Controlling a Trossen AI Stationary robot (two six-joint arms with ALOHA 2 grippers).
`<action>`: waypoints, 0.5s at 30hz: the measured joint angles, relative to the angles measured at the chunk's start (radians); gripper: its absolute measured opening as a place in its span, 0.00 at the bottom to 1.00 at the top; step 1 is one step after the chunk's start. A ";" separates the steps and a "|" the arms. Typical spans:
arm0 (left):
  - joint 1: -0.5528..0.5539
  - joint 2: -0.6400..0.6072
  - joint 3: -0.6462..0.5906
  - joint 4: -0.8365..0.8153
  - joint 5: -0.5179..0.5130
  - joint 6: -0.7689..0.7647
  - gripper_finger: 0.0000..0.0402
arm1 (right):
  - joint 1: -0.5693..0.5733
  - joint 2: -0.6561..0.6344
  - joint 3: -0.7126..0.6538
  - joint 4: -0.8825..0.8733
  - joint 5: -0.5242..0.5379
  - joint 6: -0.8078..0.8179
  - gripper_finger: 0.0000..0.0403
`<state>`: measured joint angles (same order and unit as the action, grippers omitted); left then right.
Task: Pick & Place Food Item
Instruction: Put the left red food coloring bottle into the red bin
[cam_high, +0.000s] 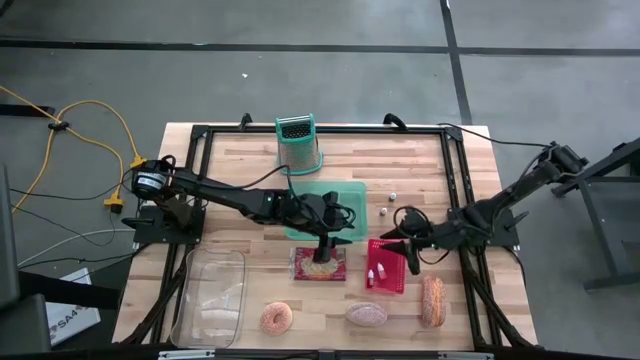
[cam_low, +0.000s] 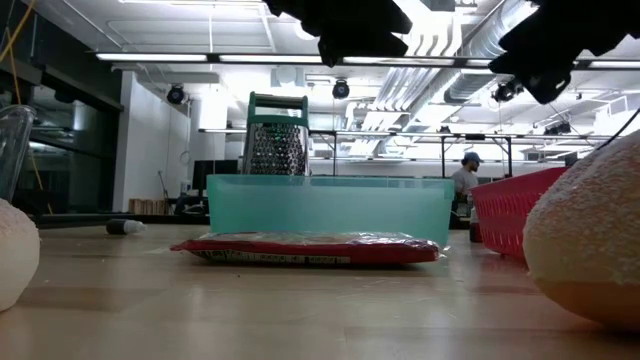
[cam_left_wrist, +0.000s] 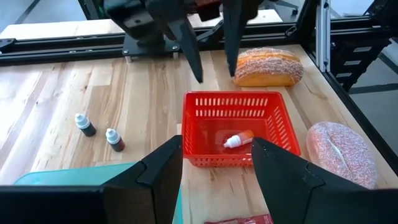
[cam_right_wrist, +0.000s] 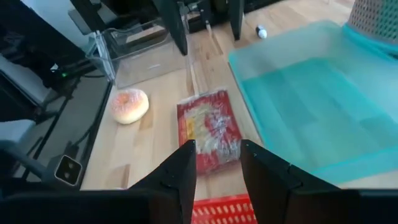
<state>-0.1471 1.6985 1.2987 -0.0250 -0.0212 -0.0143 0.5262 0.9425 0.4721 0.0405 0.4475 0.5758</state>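
Both arms are dark, nearly black, built from slim tubular links joined by bulkier rounded joint housings. The left arm (cam_high: 240, 198) rises from a blocky base with a round silver-faced motor cap, and thin black cables loop along its forearm. The right arm (cam_high: 500, 205) has the same matte black finish, with a cable trailing off its shoulder. Each gripper carries two long, flat, tapering black fingers (cam_left_wrist: 186, 43) with angular, wedge-like outlines

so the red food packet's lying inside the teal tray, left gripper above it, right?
Not quite. The red food packet lies on the table, just in front of the teal tray, not inside it. The high view shows this. The left gripper is above the packet, as you said.
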 joint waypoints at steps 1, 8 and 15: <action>0.000 0.000 0.000 -0.001 0.000 0.000 0.46 | 0.000 -0.005 0.000 0.000 0.000 -0.007 0.28; -0.001 0.000 0.000 -0.007 0.001 0.000 0.46 | 0.001 -0.008 0.000 0.001 -0.003 -0.031 0.28; 0.000 0.000 0.000 -0.010 0.004 -0.008 0.46 | 0.002 -0.008 0.000 0.001 -0.006 -0.025 0.28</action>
<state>-0.1474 1.6983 1.2987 -0.0353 -0.0168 -0.0219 0.5282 0.9348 0.4721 0.0410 0.4416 0.5507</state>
